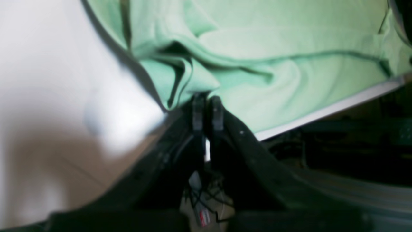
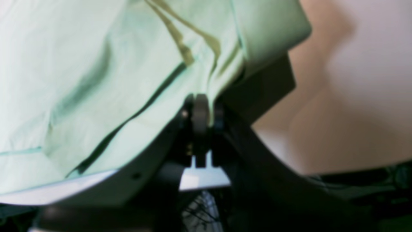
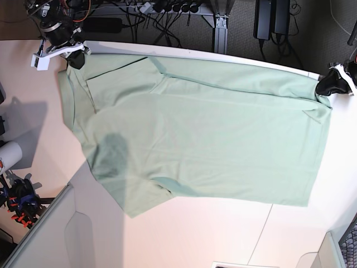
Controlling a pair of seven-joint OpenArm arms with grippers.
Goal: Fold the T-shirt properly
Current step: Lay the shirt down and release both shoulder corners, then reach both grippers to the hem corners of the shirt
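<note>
The pale mint-green T-shirt (image 3: 201, 128) lies spread out across the white table (image 3: 195, 234), with a folded flap along its far edge. My left gripper (image 3: 323, 88) is at the shirt's far right corner. In the left wrist view it (image 1: 207, 103) is shut on a bunched fold of the shirt (image 1: 273, 80). My right gripper (image 3: 75, 58) is at the shirt's far left corner. In the right wrist view it (image 2: 202, 103) is shut on the edge of the shirt (image 2: 96, 80). Collar, buttons and label do not show.
The table's far edge (image 1: 322, 112) runs just behind both grippers, with cables and a power strip (image 3: 173, 8) beyond it. A white cylinder (image 3: 8, 153) and orange clamps (image 3: 19, 204) are at the left. A grey panel (image 3: 44, 234) sits at the lower left.
</note>
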